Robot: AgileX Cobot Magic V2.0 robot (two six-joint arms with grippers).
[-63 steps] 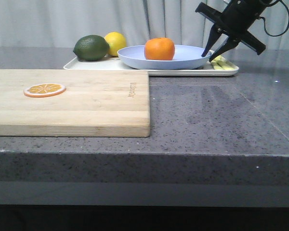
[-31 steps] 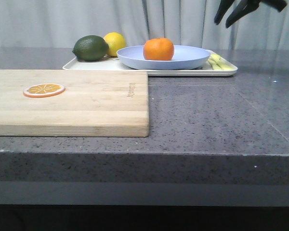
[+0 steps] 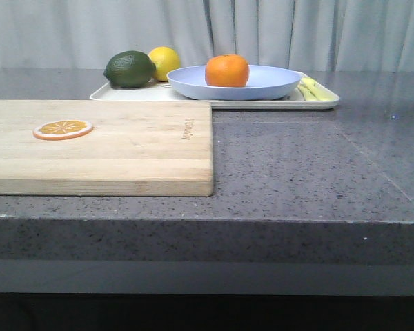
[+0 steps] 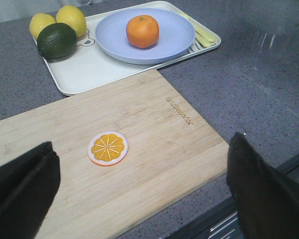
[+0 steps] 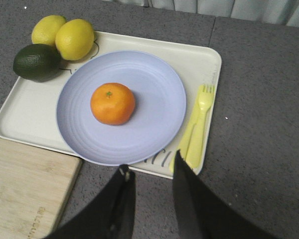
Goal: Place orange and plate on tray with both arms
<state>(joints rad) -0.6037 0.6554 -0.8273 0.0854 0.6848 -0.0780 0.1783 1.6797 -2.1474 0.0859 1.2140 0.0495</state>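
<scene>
Resting near the middle of the plate (image 5: 121, 107), the orange (image 5: 112, 103) sits upright with its stem dimple up. The pale lavender-blue plate lies flat on the white tray (image 5: 20, 117), taking up most of the tray's width and slightly overhanging its near rim. On the tray beside the plate, at one end, are two lemons (image 5: 64, 36) touching each other and a dark green avocado (image 5: 36, 61) just beside them; at the other end lie a pale yellow fork (image 5: 202, 117) and a second piece of yellow cutlery, close to the plate's edge. The tray stands on a grey speckled table (image 3: 297, 165). Nearer the robot, a wooden cutting board (image 3: 117, 145) lies on the table just beside the tray, carrying a thin orange slice (image 4: 108, 148). The left gripper (image 4: 139, 194) hangs above the board, its jaws spread wide and holding nothing. The right gripper (image 5: 150, 186) hangs above the table just in front of the tray, its jaws parted by a narrow gap and empty.
</scene>
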